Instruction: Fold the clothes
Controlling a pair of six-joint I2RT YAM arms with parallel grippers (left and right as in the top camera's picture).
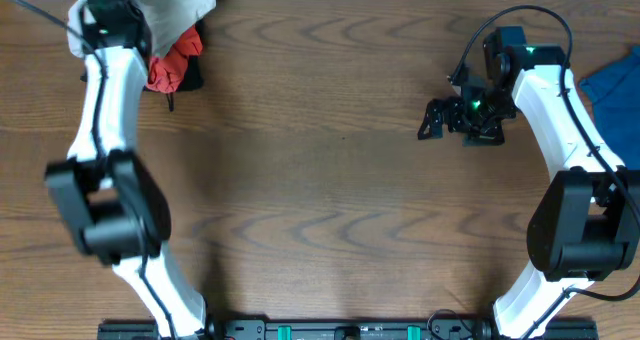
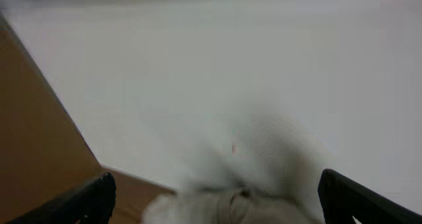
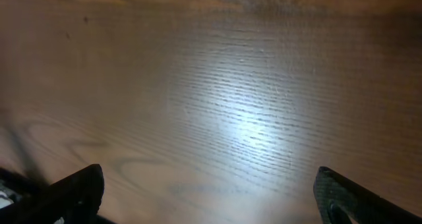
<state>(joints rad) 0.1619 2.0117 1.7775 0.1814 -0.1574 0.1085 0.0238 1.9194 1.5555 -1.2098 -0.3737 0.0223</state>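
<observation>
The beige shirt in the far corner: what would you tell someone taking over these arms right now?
Left end effector: open, high above the beige shirt, not gripping it.
Right end effector: open, empty, over bare table.
Shirt: bunched at the far left edge, next to a red garment; a blue cloth lies at the right edge.
Done: nothing folded yet.
Left: pull the shirt out, spread it flat, fold it.

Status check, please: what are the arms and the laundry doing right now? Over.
Left fingers open high above the shirt, no grip yet. Right fingers open over bare table. Shirt bunched, far-left corner. Red garment right beside it.
</observation>
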